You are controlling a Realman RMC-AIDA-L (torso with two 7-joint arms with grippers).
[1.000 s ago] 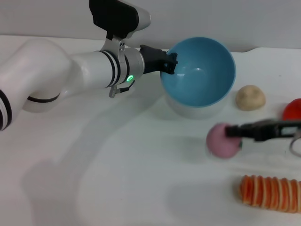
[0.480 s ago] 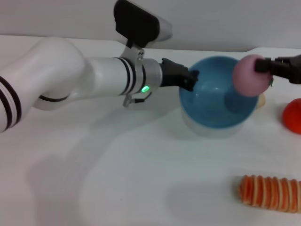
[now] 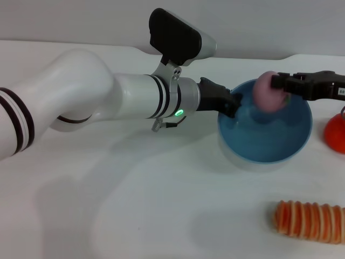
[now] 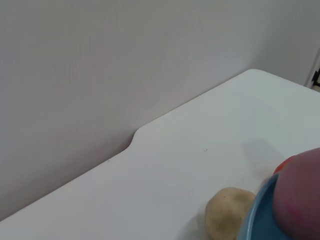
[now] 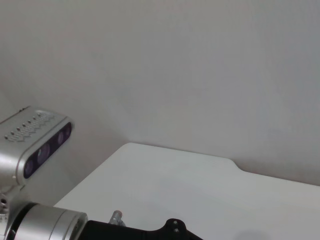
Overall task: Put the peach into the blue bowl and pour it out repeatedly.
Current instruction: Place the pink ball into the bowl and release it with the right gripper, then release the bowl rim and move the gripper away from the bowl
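The left claw [image 3: 233,103] reaches in from the left, clamped shut, while the right claw [image 3: 281,89] extends from the right, also closed.

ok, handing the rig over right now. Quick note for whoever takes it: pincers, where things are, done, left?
Left pincer: shut on the near-left rim of the blue bowl, holding it above the table.
Right pincer: shut on the peach, held in the air above the bowl's far side, not yet released.
Done: peach picked up and brought over the bowl.
Left: lower and release the peach into the bowl, pour it out, repeat.
Nearby: red fruit right of the bowl, beige lump behind it, striped orange item near the front.
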